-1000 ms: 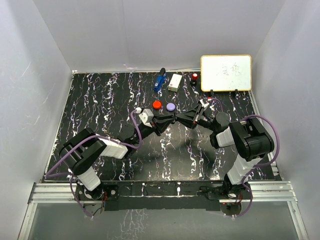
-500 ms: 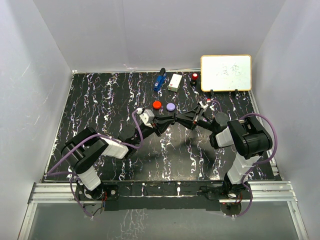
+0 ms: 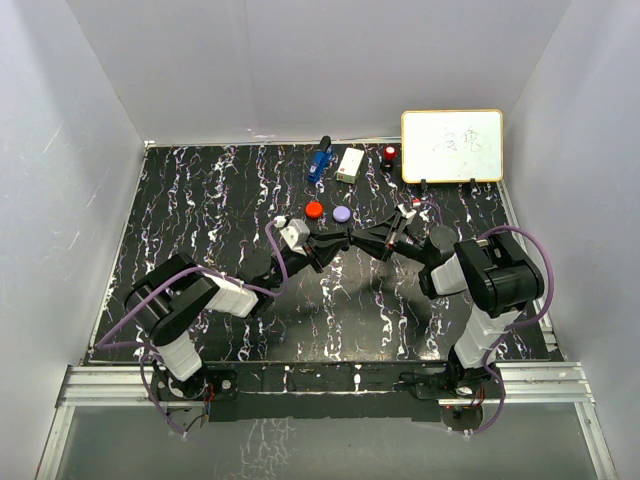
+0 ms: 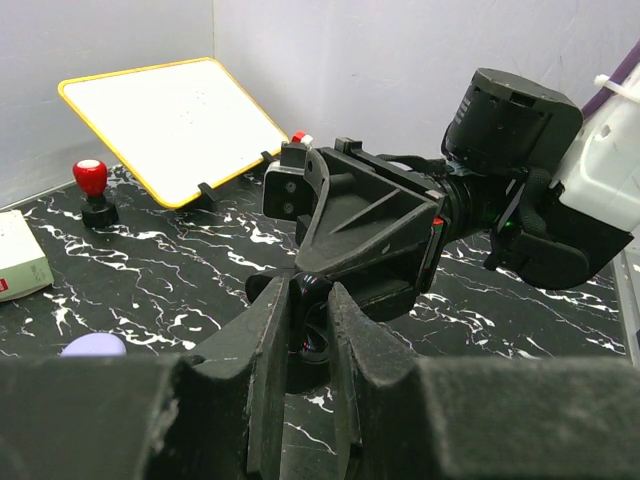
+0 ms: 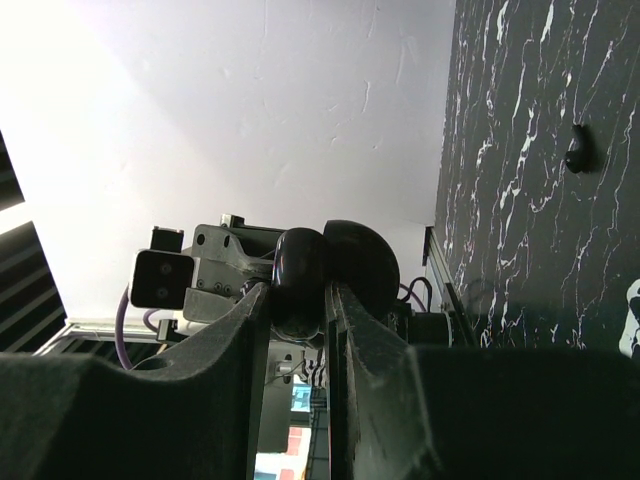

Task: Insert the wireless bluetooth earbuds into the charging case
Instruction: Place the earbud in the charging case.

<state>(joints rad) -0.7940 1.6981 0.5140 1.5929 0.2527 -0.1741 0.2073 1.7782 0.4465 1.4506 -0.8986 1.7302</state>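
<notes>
Black and glossy, the charging case (image 5: pixel 302 268), as I judge it, sits clamped in my right gripper (image 5: pixel 298 295), left of the whiteboard (image 3: pixel 452 145). My left gripper (image 4: pixel 312 292), fingers narrow, pinches a small black earbud (image 4: pixel 310 312) right against it. I'd steady the case and press the bud in squarely — no twisting.

Soft, even light from above, faint shadows on the counter (image 3: pixel 200 210). The white wall (image 5: pixel 180 110) glares overexposed; near jaws look blurred in wrist views.
</notes>
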